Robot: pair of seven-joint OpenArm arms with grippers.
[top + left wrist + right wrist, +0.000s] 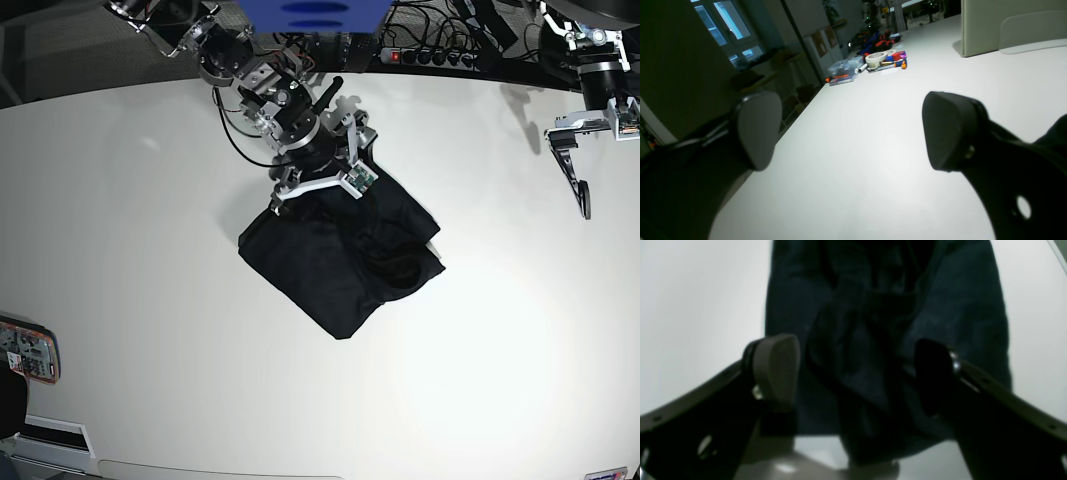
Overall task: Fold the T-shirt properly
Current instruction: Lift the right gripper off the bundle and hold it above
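Black T-shirt (340,265) lying bunched and partly folded on the white table (150,230), a little toward the far edge and left of the middle in the base view, well away from every corner. Rumpled, with a darker fold or neck opening near its right side.

Right arm reaching in from the far edge at the upper left of the base view, links angled down and toward the middle, wrist bent so that the right gripper (318,192) hangs over the shirt's far edge. Jaws spread wide, nothing between them. In the right wrist view, right gripper (857,373) straddling dark creased cloth (873,323), both fingers (775,370) apart, with the fabric filling the gap behind them; whether the tips touch the cloth cannot be told.

Left arm at the far right corner of the table in the base view, well apart from the shirt, forearm coming down from the top edge and the left gripper (575,170) pointing nearly level, high over bare table. Jaws likewise spread, holding nothing. In the left wrist view, left gripper (853,133) wide apart above plain white surface (857,186), with a roll of tape (876,58), a clear plastic box (841,71) and assorted small tools clustered near the table's far edge, and a pale panel (1007,23) standing at the upper right.

A small red and white card-like item (28,350) at the left edge of the table in the base view.
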